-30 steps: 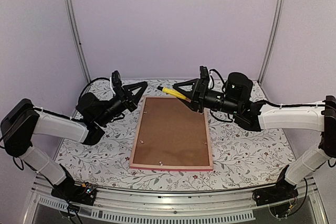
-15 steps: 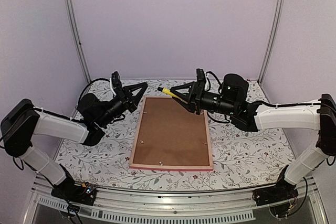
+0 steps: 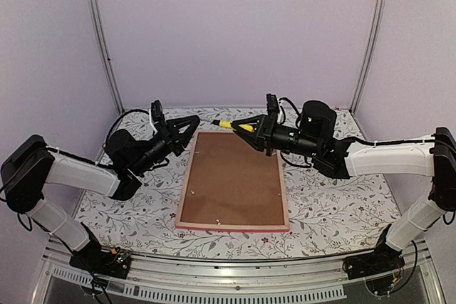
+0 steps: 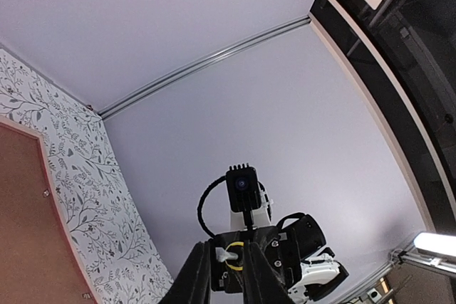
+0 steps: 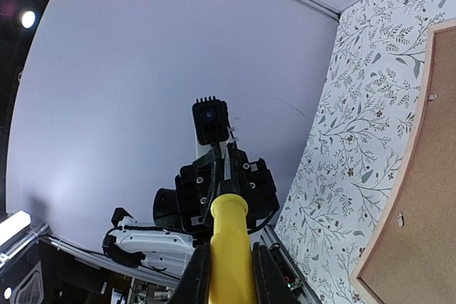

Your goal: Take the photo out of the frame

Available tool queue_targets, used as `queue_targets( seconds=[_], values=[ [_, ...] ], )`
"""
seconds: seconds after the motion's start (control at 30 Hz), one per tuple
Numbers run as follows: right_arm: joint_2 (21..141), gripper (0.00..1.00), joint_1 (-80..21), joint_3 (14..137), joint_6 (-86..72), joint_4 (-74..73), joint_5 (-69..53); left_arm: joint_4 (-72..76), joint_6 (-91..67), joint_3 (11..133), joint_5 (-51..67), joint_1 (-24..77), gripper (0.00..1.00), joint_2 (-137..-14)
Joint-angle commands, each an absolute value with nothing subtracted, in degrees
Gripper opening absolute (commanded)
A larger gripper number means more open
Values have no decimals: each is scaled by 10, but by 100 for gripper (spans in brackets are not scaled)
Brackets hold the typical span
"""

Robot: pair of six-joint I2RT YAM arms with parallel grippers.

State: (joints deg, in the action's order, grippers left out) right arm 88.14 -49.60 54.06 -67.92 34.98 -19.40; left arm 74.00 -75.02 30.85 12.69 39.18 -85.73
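The frame (image 3: 231, 226) lies face down mid-table, its pink border around the brown backing board (image 3: 231, 179). The photo is hidden beneath that board. My right gripper (image 3: 240, 126) hovers over the frame's far edge, shut on a yellow-handled tool (image 3: 229, 124) that points left. In the right wrist view the yellow tool (image 5: 229, 218) fills the gap of the right gripper (image 5: 229, 247). My left gripper (image 3: 194, 120) is raised off the frame's far left corner, facing the tool's tip. In the left wrist view the left gripper (image 4: 229, 247) shows a narrow gap with the tool's metal tip in it.
Small metal tabs (image 3: 218, 221) sit along the backing board's edges. A floral tablecloth (image 3: 335, 197) covers the table around the frame. Upright metal rails (image 3: 100, 40) and lilac walls close in the back and sides.
My right jaws have closed onto the yellow tool, and that arm has moved slightly left toward the left gripper. The left jaws have parted a little.
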Motion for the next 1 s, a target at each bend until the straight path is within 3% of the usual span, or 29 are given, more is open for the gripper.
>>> queue_targets(
  seconds=[0.0,0.17,0.3,0.43,0.7,0.97],
  values=[
    [881,0,-499,554,-662,326,-175,705,-716,300,136,395,31,-830],
    [867,0,-499,557,-628,271,-150,581,-654,302,145,374,65,-790],
    [864,0,-495,573,-597,215,-142,461,-599,309,146,353,85,-753],
    [857,0,-484,571,-567,168,-132,343,-546,312,131,332,99,-718],
    [819,0,-468,558,-498,67,-81,137,-460,356,136,279,99,-753],
    [795,0,-458,560,-438,-23,-48,105,-447,382,175,279,99,-854]
  ],
)
